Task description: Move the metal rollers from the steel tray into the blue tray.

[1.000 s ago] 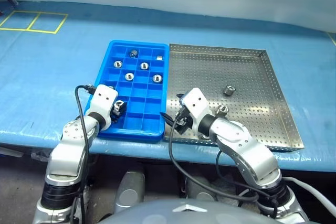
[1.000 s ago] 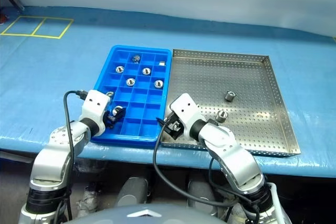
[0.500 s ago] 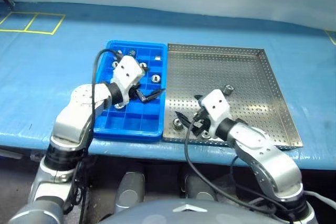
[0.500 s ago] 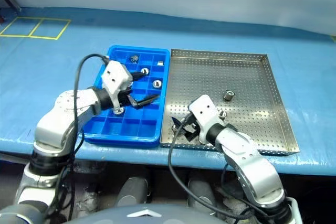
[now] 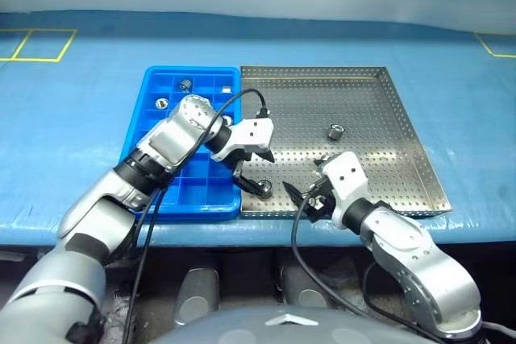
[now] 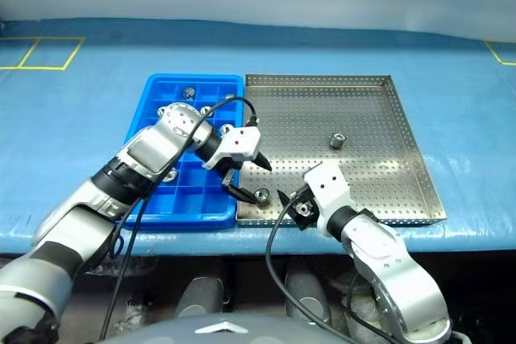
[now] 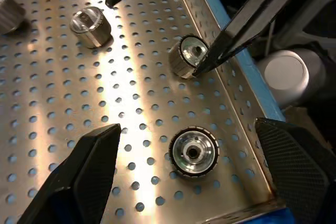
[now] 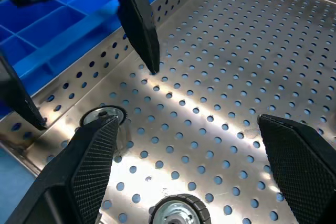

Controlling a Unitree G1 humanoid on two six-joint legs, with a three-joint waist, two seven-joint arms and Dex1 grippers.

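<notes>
My left gripper [image 7: 191, 145] stands wide open and empty over the near-left corner of the steel tray [image 5: 387, 118]; a metal roller [image 7: 195, 152] sits upright between its fingers, bore facing up; my right gripper [image 5: 309, 196], also open and empty, hangs just beside a second roller [image 7: 188, 63]; the blue tray [image 5: 153, 102] adjoins on the left; judgement: left arm nearer, descend and close.

- Left arm [image 5: 153, 163]: silver-grey rounded segments; black band at the forearm; white wrist block
- Right arm [image 5: 403, 247]: same silver shells; white wrist block
- 2 black tapered fingers per gripper; black cables loop from each wrist
</notes>
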